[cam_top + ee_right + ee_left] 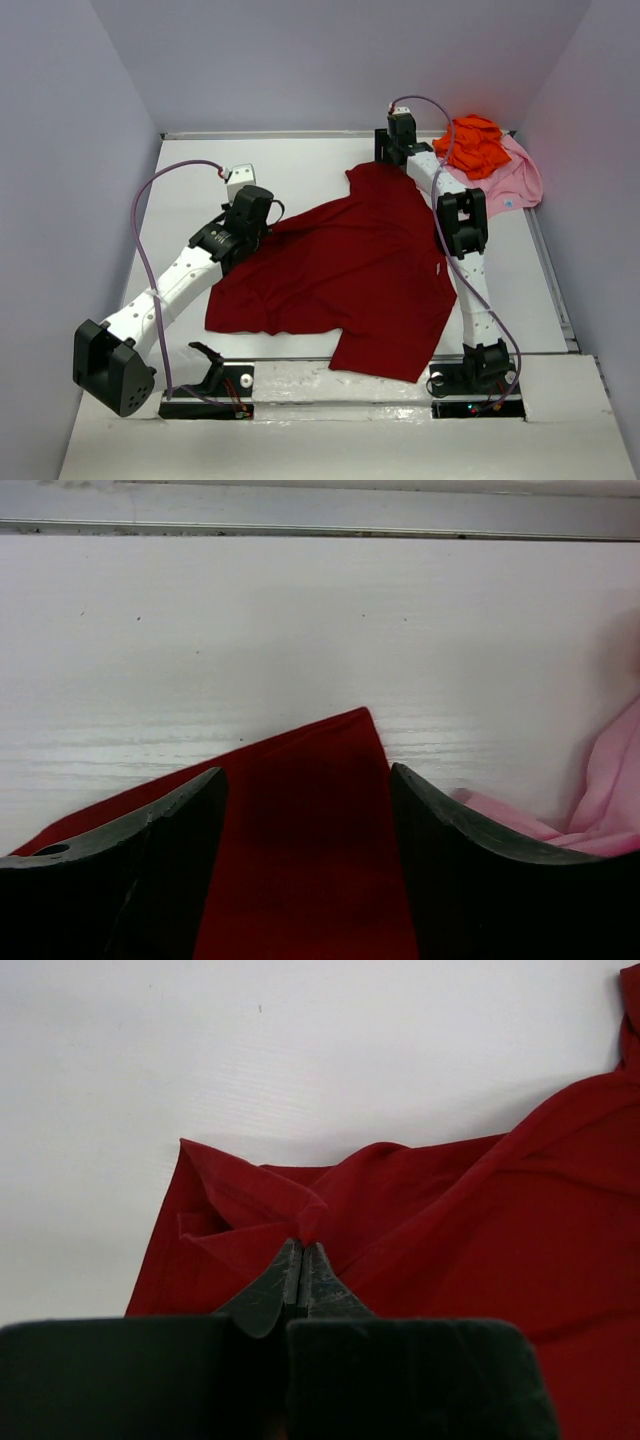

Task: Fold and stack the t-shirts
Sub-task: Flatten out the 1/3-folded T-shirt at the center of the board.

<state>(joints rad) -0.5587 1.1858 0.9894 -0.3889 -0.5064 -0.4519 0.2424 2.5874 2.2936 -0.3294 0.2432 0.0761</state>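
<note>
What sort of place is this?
Probably a robotics lab cell: a white table boxed in by plain walls, with the left arm and right arm bolted at its near edge, handling a dark red t-shirt.

White table [300, 170], matte, faint grain and a few dark specks in the wrist views. Thin metal rail [300, 134] along far edge; another rail [555, 280] down the right side. Plain pale grey walls [340, 60] enclose back and both sides.
</note>
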